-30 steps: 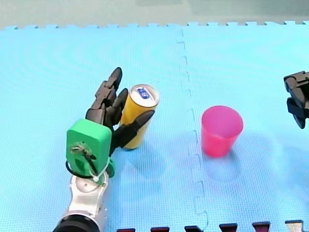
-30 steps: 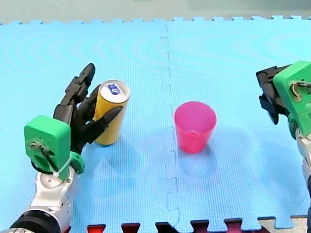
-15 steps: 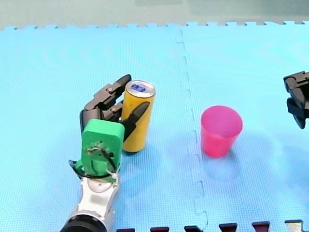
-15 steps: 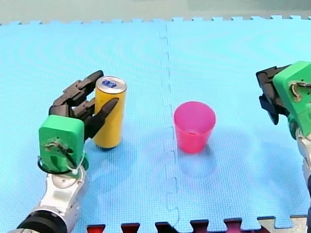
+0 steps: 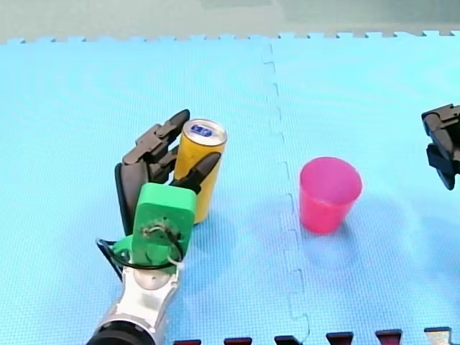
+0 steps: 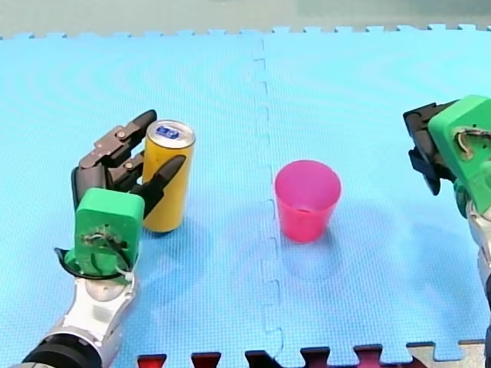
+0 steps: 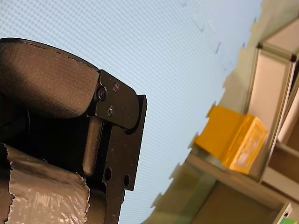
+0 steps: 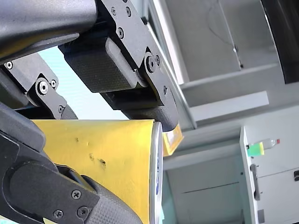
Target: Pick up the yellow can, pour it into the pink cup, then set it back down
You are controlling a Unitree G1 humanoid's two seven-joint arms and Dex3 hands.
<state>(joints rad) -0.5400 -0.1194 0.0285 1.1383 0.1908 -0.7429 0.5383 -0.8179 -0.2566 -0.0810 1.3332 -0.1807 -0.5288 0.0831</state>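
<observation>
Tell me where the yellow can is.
The yellow can stands upright on the blue mat, left in the head views, gripped by the left hand; the pink cup stands to its right.

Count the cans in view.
1. The can is left of the cup, gripped by the left hand. The right hand is far right, past the cup. Nothing suggests a hidden one.

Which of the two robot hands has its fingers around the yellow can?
The left robot hand: its fingers wrap the yellow can. The right robot hand is at the right edge, beyond the pink cup.
</observation>
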